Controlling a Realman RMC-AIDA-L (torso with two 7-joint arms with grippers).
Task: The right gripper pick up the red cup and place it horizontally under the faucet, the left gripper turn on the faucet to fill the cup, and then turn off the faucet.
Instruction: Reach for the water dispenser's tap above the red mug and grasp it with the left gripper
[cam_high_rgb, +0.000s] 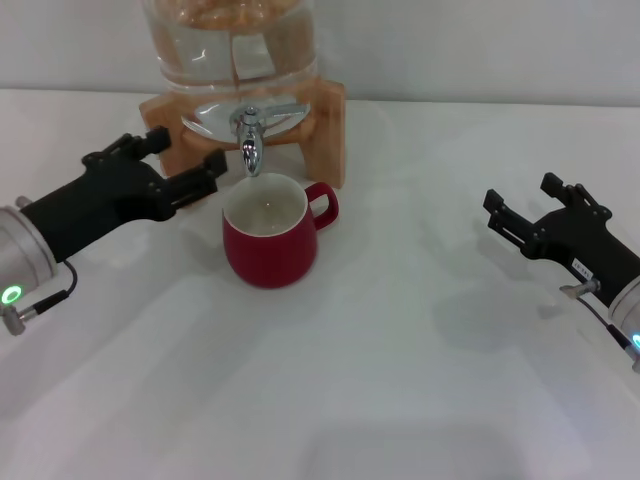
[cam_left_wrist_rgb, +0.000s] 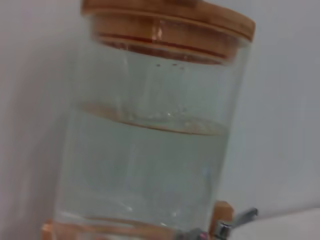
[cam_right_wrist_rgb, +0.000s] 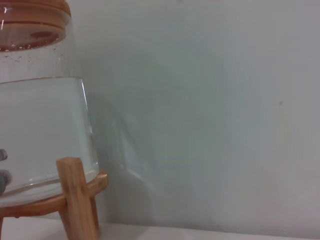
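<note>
Head view, sweeping from the left: left gripper (cam_high_rgb: 185, 165) reaching in low over the white table (cam_high_rgb: 400, 330), black fingers parted and holding nothing, tips sitting just beside the wooden stand (cam_high_rgb: 325, 130) and close to the cup's left side, green light glowing back on the wrist. Moving to the middle: glass water jar (cam_high_rgb: 230, 45) sitting on that stand against the back wall, water showing inside. Faucet (cam_high_rgb: 250, 135) poking out at the front, chrome spout pointing straight down. Red cup (cam_high_rgb: 270, 235) standing upright directly beneath the spout, mouth open to it, white inside showing, loop handle turned toward the right; impossible to tell whether water is running or how full the cup is. Shifting right: right gripper (cam_high_rgb: 520, 215) hovering well apart from the cup, fingers spread and gripping nothing.

Left wrist view catching the jar (cam_left_wrist_rgb: 150, 145) close up, wooden lid (cam_left_wrist_rgb: 170, 22) on top, waterline sitting about midway, the faucet's lever (cam_left_wrist_rgb: 242, 217) just peeking in. Right wrist view showing the jar's side (cam_right_wrist_rgb: 40, 130) and a stand leg (cam_right_wrist_rgb: 77, 197) before the pale wall (cam_right_wrist_rgb: 210, 110).
</note>
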